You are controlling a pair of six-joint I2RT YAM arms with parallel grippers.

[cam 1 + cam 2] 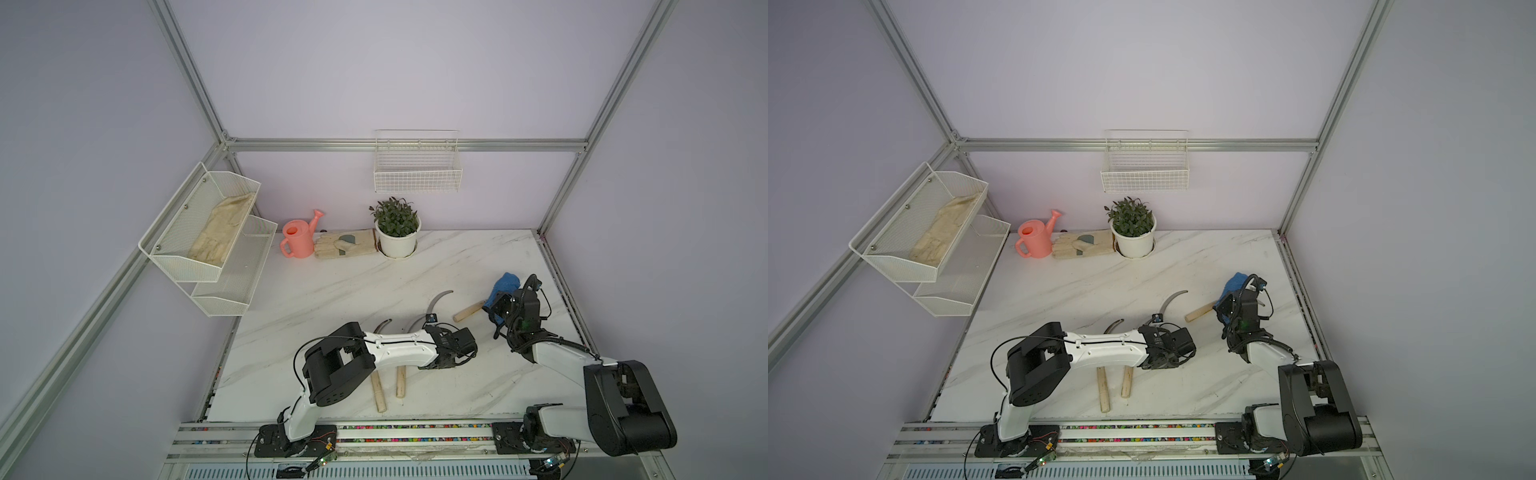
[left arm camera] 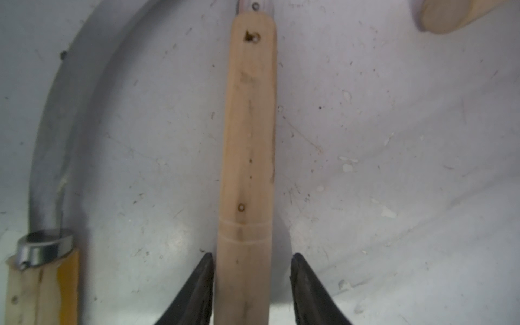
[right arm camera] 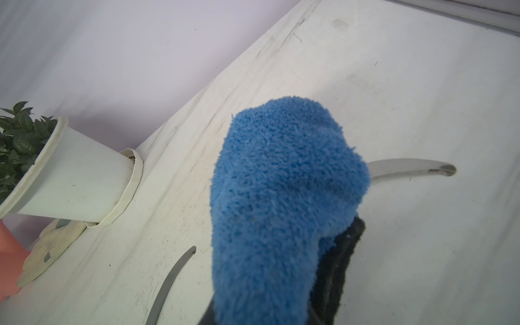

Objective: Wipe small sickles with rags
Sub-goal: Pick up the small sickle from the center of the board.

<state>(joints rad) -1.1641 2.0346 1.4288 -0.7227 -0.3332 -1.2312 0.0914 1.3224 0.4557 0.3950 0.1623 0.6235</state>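
Note:
Four small sickles lie on the marble table [image 1: 332,299]. In the left wrist view my left gripper [image 2: 250,256] stands open astride the pale handle [image 2: 249,140] of one sickle [image 1: 401,382], one finger against the wood and the other apart. A second sickle [image 1: 379,395] lies just left of it. Further right, my right gripper [image 1: 498,309] is shut on the blue fluffy rag [image 1: 505,284], which bunches out beyond its hidden fingertips. The rag [image 3: 281,197] covers part of another sickle; its handle [image 1: 469,311] and blade tip [image 3: 408,168] stick out.
At the back stand a pink watering can [image 1: 297,239], a beige work glove [image 1: 345,244] and a potted plant [image 1: 397,232]. A white wire basket [image 1: 417,172] hangs on the back wall. A two-tier mesh shelf [image 1: 232,286] on the left holds another glove.

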